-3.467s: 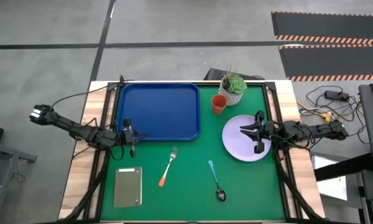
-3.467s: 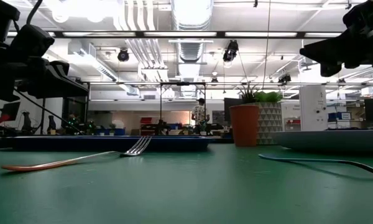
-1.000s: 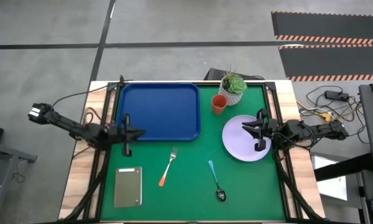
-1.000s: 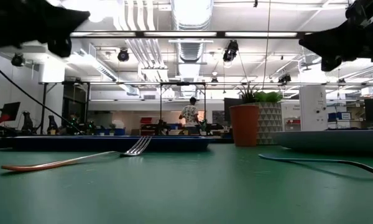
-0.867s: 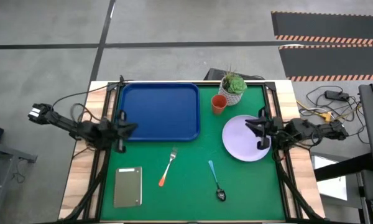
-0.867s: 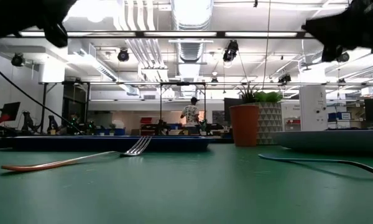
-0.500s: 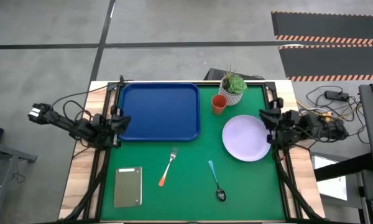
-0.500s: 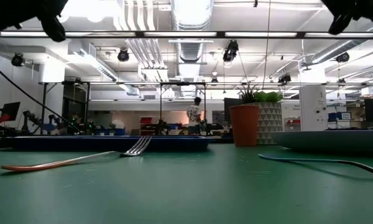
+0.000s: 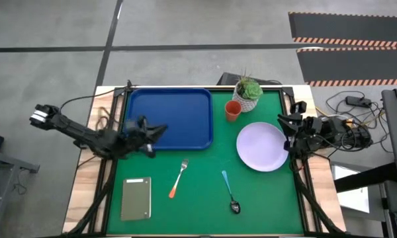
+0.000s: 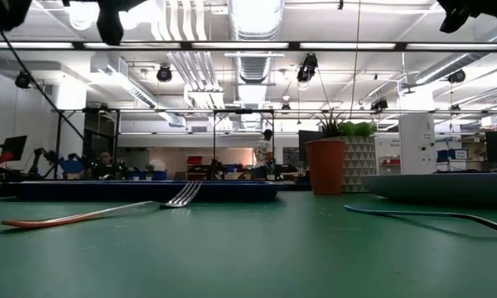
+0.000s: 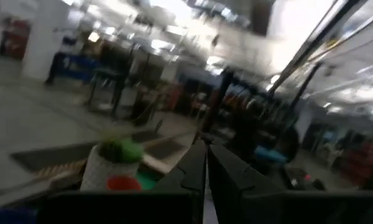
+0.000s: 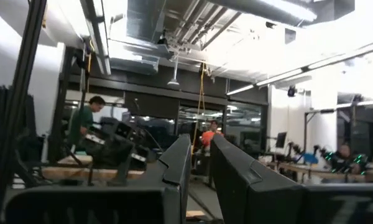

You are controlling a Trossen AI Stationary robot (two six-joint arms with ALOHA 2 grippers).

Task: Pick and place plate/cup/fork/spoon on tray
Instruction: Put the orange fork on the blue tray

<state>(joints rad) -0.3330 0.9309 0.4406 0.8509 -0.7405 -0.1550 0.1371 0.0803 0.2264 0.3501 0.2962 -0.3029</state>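
On the green felt-like counter (image 9: 198, 198) the smooth dark blue tray (image 9: 171, 118) lies bare, with the round lavender plate (image 9: 261, 147), orange-red cup (image 9: 233, 110), orange-handled metal fork (image 9: 179, 176) and blue-handled spoon (image 9: 229, 192) all outside it. The left pincer (image 9: 152, 132) hangs clenched and bare over the tray's near corner; the right pincer (image 9: 284, 127), off the plate's rim, holds nothing, its fingers (image 12: 174, 163) parted by a thin gap. Only the low view shows the fork's tines (image 10: 182, 194) curving up off the counter and the plate's shallow raised edge (image 10: 447, 185).
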